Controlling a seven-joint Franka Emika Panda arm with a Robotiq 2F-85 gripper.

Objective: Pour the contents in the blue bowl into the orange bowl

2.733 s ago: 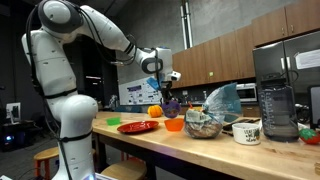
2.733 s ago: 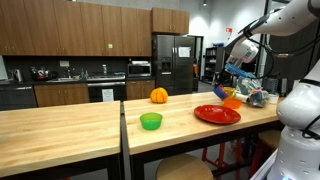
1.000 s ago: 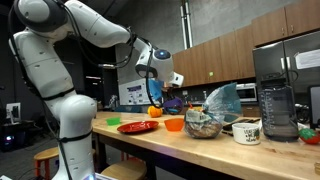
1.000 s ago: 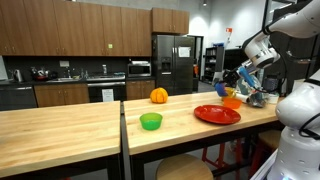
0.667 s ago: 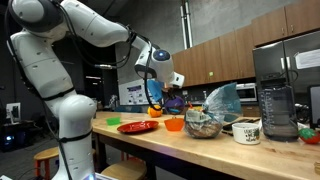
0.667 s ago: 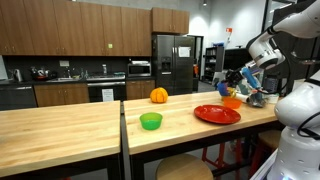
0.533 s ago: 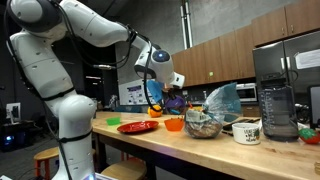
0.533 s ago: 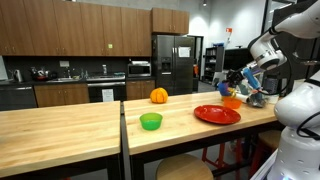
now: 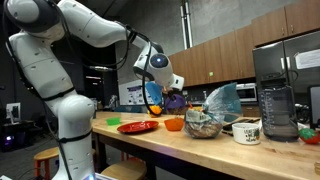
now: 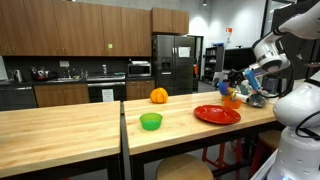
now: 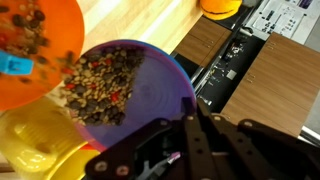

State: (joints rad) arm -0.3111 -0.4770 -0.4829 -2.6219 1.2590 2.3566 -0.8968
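Note:
My gripper [image 11: 185, 135] is shut on the rim of the blue bowl [image 11: 150, 90] and holds it tilted in the air. Mixed brown and red bits [image 11: 100, 85] slide toward its low edge and into the orange bowl [image 11: 35, 45], which lies just below and holds some of the same bits. In both exterior views the gripper [image 9: 165, 95] [image 10: 240, 82] holds the blue bowl [image 9: 173, 101] [image 10: 225, 88] tipped just above the orange bowl [image 9: 174, 124] [image 10: 232, 101] on the wooden table.
A red plate [image 9: 137, 127] [image 10: 216, 114], a lime-green bowl [image 9: 113, 121] [image 10: 150, 121] and an orange fruit [image 9: 153, 110] [image 10: 158, 95] are on the table. A plastic bag [image 9: 207, 120], a mug [image 9: 246, 131] and a big water bottle [image 9: 276, 100] stand beyond. A yellow thing [image 11: 40, 145] lies beside the orange bowl.
My gripper has lifted the blue bowl, swung it a little and tipped it further over the orange bowl. The other things have not moved.

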